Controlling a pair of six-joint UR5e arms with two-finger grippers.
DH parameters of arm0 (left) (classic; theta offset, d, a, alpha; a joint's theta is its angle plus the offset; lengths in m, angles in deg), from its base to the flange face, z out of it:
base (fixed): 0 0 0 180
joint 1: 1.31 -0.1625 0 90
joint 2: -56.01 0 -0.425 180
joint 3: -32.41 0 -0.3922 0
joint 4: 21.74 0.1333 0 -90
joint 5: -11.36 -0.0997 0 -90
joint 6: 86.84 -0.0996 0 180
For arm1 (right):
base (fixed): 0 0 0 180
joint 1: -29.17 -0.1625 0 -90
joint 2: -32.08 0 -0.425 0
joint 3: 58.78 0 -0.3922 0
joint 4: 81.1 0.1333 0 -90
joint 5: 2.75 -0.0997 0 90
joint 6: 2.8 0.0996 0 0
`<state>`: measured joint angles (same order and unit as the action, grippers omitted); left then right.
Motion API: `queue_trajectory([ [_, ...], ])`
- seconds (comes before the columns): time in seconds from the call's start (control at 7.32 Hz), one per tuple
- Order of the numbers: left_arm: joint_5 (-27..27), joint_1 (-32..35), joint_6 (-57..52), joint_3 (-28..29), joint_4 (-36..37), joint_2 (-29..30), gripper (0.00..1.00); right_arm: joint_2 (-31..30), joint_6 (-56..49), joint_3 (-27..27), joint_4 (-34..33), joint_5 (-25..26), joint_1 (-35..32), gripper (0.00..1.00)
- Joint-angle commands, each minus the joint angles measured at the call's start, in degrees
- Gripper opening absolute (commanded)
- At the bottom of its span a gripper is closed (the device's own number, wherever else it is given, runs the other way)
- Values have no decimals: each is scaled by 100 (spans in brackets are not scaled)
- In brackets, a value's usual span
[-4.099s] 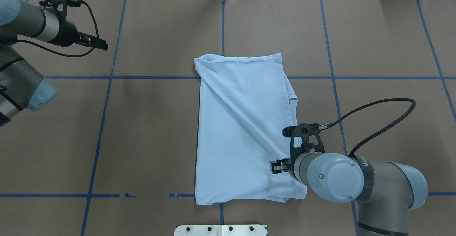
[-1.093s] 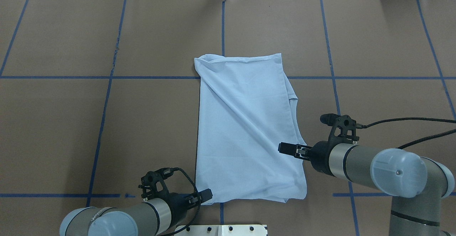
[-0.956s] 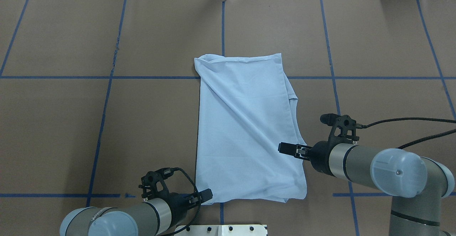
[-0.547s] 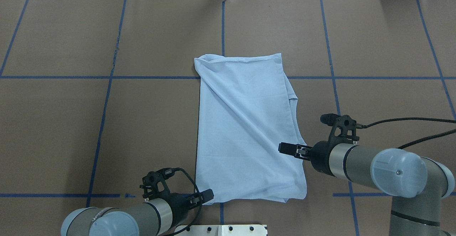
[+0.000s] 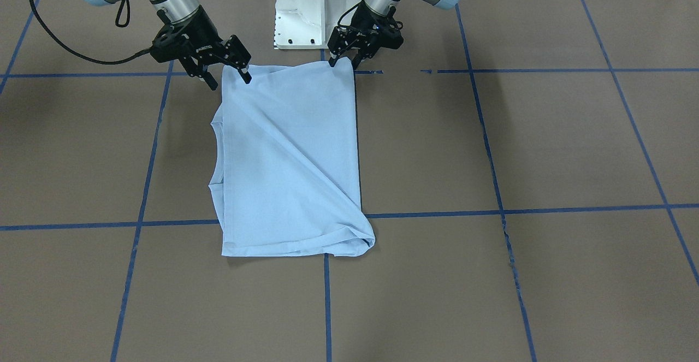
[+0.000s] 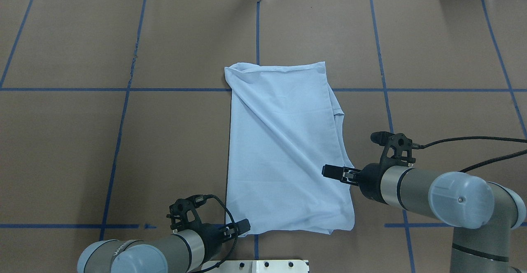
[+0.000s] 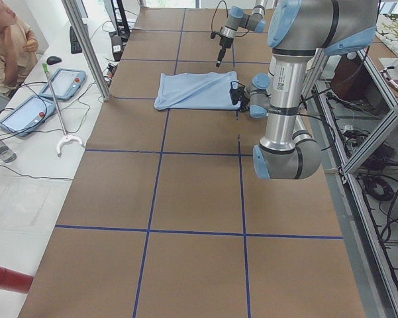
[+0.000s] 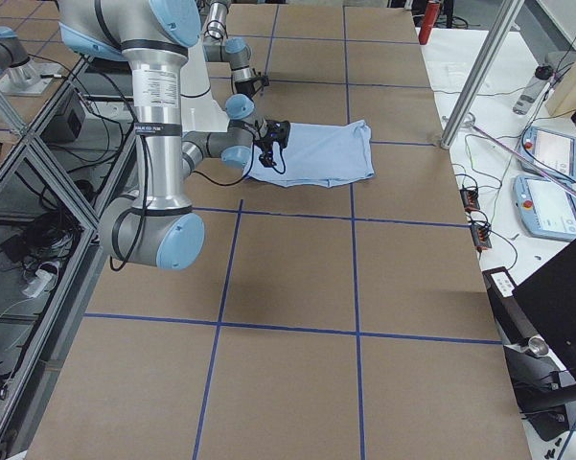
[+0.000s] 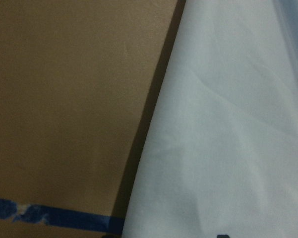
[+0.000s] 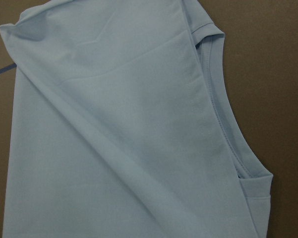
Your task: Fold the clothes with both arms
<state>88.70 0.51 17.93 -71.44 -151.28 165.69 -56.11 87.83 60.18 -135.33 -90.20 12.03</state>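
Two spread pincers, we note: left gripper [image 5: 344, 65] straddles the soft, creased, oblong T-shirt [image 5: 289, 160] corner; right gripper [image 5: 230, 82] hangs empty over its edge.

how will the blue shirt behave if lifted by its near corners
Likely floppy: the T-shirt shows soft diagonal creases, so it should sag between lifted corners. Probably light, as its thin layers lie flat. The folded layers may slide apart.

Shirt [image 8: 318, 153], seemingly at right hand [image 8: 277, 133]

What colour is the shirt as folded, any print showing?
The T-shirt is plain light blue, no print visible; clearest in the overhead exterior view.
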Motion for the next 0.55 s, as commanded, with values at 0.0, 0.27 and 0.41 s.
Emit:
queue_trajectory([
  [0.0,9,2,0,6,0,18,46,-5,7,-5,0,0,0,100],
  [0.27,9,28,0,-73,0,10,0,-5,77,-75,-9,0,0,100],
  [0.41,9,46,-9,-73,0,10,0,30,800,-58,-157,113,26,100],
])
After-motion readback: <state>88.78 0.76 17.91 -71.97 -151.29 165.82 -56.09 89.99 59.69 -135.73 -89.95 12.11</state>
